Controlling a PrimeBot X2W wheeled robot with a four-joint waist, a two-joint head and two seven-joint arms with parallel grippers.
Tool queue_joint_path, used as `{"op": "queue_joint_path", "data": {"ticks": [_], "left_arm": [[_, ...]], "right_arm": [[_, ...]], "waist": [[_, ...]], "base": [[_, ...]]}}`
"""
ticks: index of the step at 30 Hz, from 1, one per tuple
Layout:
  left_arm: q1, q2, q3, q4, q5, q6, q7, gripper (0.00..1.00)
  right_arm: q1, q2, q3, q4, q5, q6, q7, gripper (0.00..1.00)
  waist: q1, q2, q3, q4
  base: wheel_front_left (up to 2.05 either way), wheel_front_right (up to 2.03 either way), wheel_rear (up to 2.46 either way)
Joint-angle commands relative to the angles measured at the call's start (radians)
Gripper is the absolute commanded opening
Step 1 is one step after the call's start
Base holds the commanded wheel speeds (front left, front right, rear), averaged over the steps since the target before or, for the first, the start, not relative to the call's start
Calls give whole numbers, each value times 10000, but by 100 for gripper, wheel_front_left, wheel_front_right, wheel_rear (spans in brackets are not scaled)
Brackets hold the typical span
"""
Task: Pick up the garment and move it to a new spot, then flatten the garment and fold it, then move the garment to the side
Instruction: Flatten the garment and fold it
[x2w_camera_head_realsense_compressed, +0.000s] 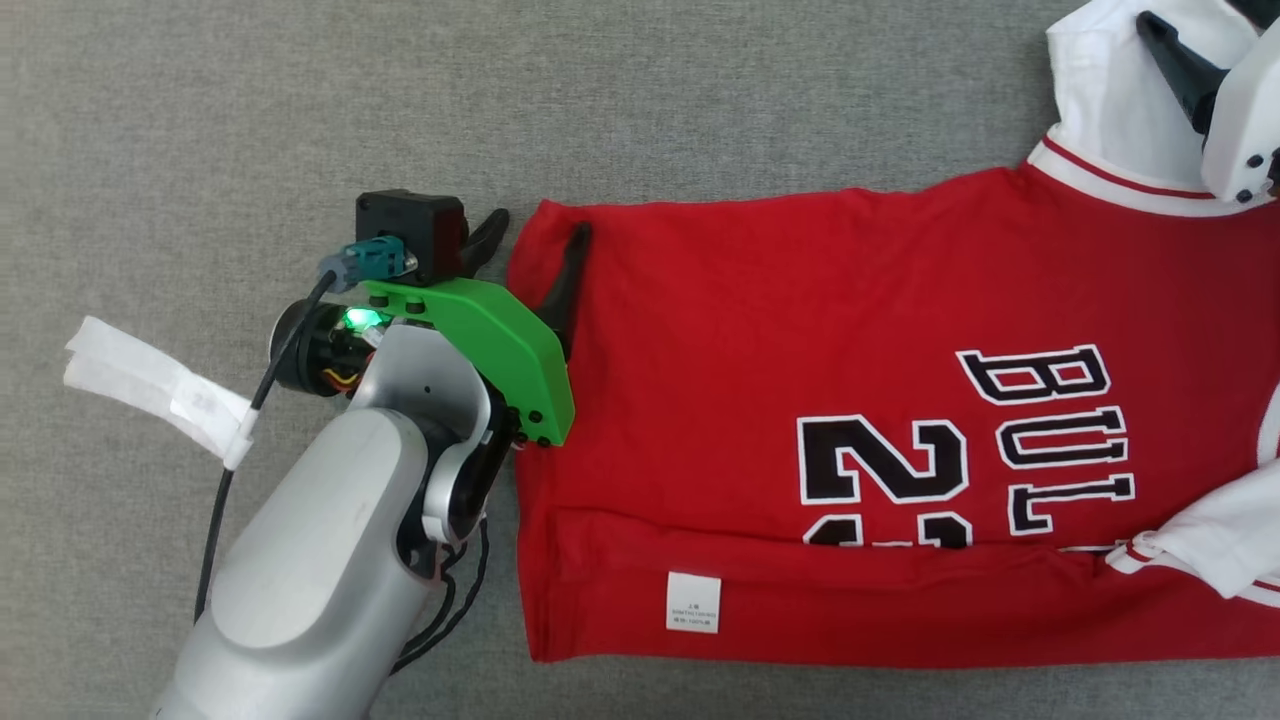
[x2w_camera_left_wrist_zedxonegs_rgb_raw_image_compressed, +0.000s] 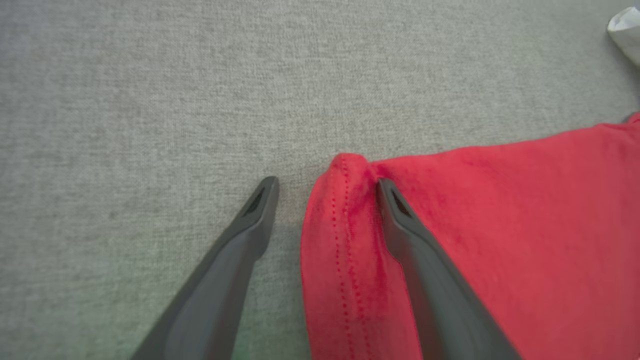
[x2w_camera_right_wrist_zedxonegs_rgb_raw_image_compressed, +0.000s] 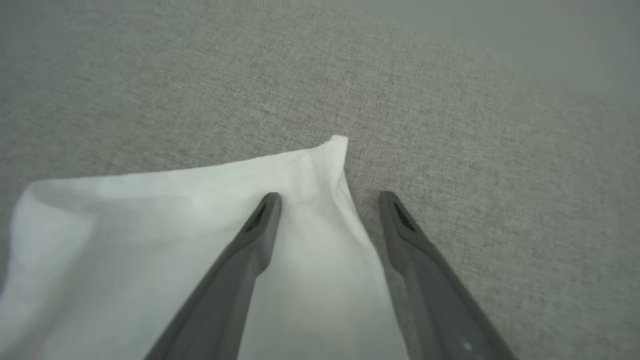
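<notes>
Your left gripper stands with fingers apart astride the hemmed corner of the red jersey — one finger over the red cloth, the other over the grey fabric surface. Your right gripper, fingers likewise spread and clamping nothing, straddles the corner of the white sleeve. The jersey lies spread across the surface — its lower edge in the head view folded over, a white label showing on the fold.
</notes>
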Motion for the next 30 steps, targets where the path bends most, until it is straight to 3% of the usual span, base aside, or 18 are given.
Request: {"op": "queue_joint_path", "data": {"ticks": [1, 2, 3, 4, 5, 9, 16, 24, 30], "left_arm": [[250, -59, -275, 475, -164, -102, 292, 100], [221, -77, -306, 504, -195, -167, 302, 100], [193, -82, -364, 556, -224, -259, 342, 86], [178, -93, -400, 587, -260, -356, 336, 42], [188, -113, -447, 640, -326, -472, 365, 0], [139, -109, -437, 573, -354, -673, 91, 0], [-4, -18, -37, -59, -216, -567, -697, 0], [1289, 448, 150, -1312, -556, -480, -999, 0], [2818, 739, 534, -2191, -986, -99, -1482, 0]], "right_arm": [[-60, 54, 237, 233, 85, -13, -39, 100], [-97, 75, 365, 323, 120, -12, -65, 100], [-129, 100, 513, 429, 165, -7, -139, 100], [-146, 128, 621, 522, 205, -7, -179, 88], [-174, 183, 752, 622, 288, -7, -249, 3], [-396, 171, 993, 695, 660, -16, -933, 0], [-328, -199, 917, 94, 1927, -16, -2718, 0], [2125, -1703, 1100, -1805, 3485, -16, -4374, 0], [4418, -2258, 747, -2922, 4155, -16, -5280, 0]], "waist": [[-1, 0, 142, 232], [-1, 0, 140, 236], [-1, 0, 126, 235], [-1, 0, 103, 219], [-1, 0, 71, 186], [-1, 0, -16, -22], [-1, 0, -570, -521], [-1, 0, -2214, -1259], [-1, 0, -3154, -1806]], "base": [[0, 0, 0], [0, 0, 0], [0, 0, 0], [0, 0, 0], [0, 0, 0], [0, 0, 0], [0, 0, 0], [0, 0, 0], [0, 0, 0]]}}
